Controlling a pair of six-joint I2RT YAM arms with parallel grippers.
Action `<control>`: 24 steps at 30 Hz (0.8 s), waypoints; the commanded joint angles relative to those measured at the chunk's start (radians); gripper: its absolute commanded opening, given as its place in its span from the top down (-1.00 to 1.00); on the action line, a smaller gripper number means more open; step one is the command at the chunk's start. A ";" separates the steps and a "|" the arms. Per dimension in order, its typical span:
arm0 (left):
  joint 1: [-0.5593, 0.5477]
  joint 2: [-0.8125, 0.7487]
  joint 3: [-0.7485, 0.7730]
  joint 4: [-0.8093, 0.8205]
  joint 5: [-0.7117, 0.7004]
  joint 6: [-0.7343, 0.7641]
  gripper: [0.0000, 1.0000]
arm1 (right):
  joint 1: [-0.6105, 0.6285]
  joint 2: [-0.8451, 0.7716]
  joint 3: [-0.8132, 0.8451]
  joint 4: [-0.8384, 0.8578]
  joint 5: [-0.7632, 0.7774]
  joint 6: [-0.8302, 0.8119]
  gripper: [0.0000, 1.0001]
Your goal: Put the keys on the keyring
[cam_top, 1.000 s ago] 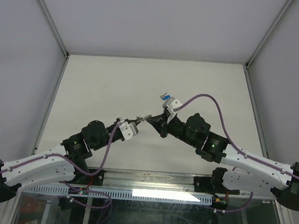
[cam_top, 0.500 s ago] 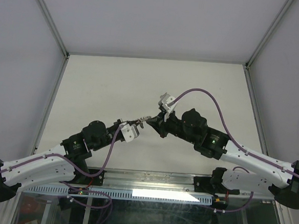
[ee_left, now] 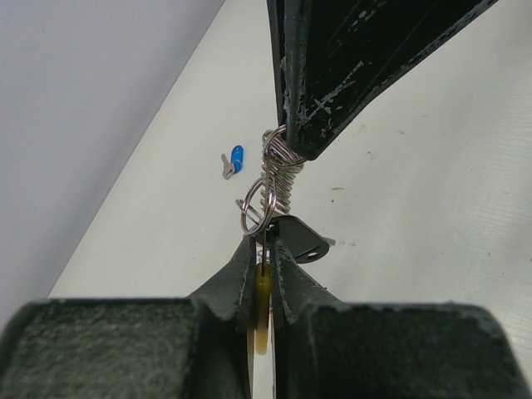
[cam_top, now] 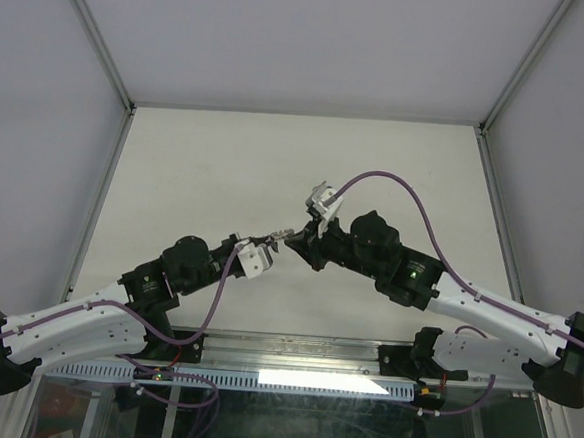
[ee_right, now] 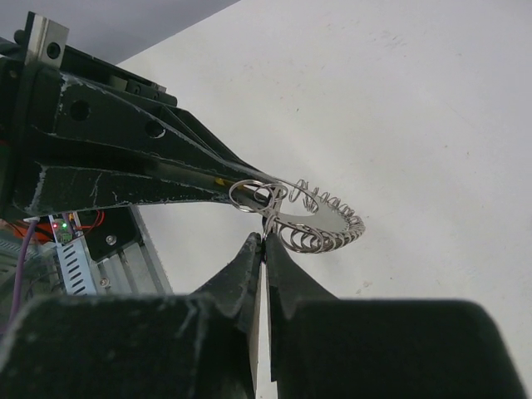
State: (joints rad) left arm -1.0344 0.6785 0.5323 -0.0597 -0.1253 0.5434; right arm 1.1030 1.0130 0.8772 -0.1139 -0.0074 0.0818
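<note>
Above the middle of the white table (cam_top: 195,172), the two arms meet tip to tip with the keyring (ee_left: 278,176) stretched between them, clear of the surface. The left gripper (ee_left: 263,246) is pinched narrowly on the ring's yellow segment (ee_left: 262,312). The right gripper (ee_right: 264,242) is almost fully closed on the opposite end of the silver coil. A small round metal loop (ee_left: 253,213) hangs on the coil just beyond the left fingertips, and whether it belongs to a key cannot be told. The blue-headed key (ee_left: 233,160) lies flat on the table, well apart from the ring, on the side towards the wall in the left wrist view.
</note>
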 commanded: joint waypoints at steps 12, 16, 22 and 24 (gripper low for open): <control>0.008 -0.013 0.062 0.074 -0.059 0.013 1.00 | -0.020 0.001 0.048 -0.103 -0.071 0.029 0.62; 0.008 -0.014 0.061 0.075 -0.060 0.013 1.00 | -0.022 -0.002 0.078 -0.132 -0.080 -0.003 0.53; 0.008 -0.021 0.058 0.074 -0.041 0.017 1.00 | -0.053 0.012 0.218 -0.286 -0.066 -0.016 0.42; 0.008 -0.027 0.058 0.071 -0.016 0.018 1.00 | -0.076 0.003 0.226 -0.291 -0.085 -0.034 0.41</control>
State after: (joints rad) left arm -1.0325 0.6781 0.5434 -0.0593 -0.1566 0.5442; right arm 1.0603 1.0298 1.0256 -0.3733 -0.0689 0.0795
